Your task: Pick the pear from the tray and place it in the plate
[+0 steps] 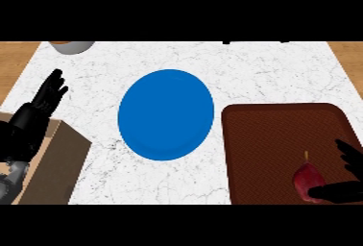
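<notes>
A dark red pear (306, 178) with a thin stem lies on the brown tray (280, 139), about midway between the tray's left and right edges. My right hand (345, 185) comes in from the lower right edge; its thumb lies along the pear's lower side and its fingers spread past the pear's right side, relaxed rather than closed round it. The blue plate (166, 114) sits on the marble counter, to the left of the tray, with nothing on it. My left hand (47, 96) rests open at the left edge, fingers straight and pointing away.
A brown box-like block (56, 166) stands at the lower left beside my left forearm. A pale bowl (71, 46) shows partly at the counter's far left corner. Wooden flooring borders the counter on both sides.
</notes>
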